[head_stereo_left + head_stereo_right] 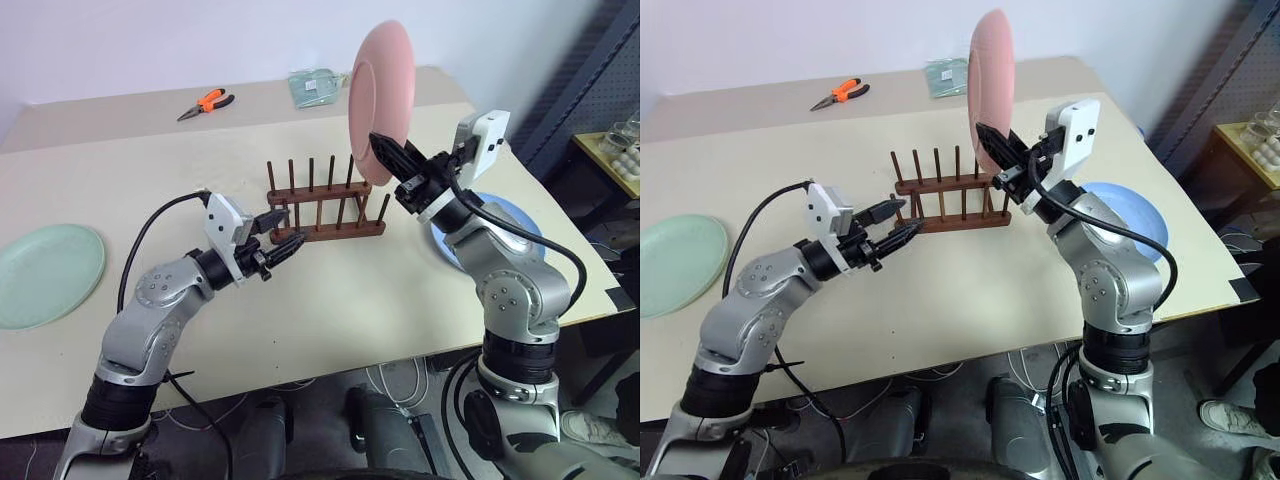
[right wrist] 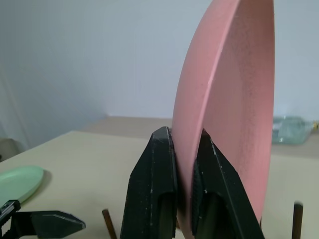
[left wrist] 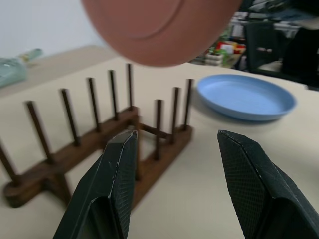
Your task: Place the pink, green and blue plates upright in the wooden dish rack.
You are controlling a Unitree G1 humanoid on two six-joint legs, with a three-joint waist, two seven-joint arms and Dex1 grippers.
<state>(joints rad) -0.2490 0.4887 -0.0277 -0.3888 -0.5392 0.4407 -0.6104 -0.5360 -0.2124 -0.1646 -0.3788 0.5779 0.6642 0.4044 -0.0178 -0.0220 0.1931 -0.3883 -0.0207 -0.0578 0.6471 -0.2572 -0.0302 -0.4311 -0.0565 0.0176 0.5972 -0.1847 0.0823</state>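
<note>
Pink plate looked light, stiff, maybe slick; right hand pinched its lower rim upright above rack, left hand half open, empty

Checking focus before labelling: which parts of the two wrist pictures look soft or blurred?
Left wrist view: the pale pink round plate is smeared, the dark wooden dish rack soft, the light blue plate fairly crisp. Right wrist view: the right gripper shut on the pink plate is sharp, the background soft.
</note>
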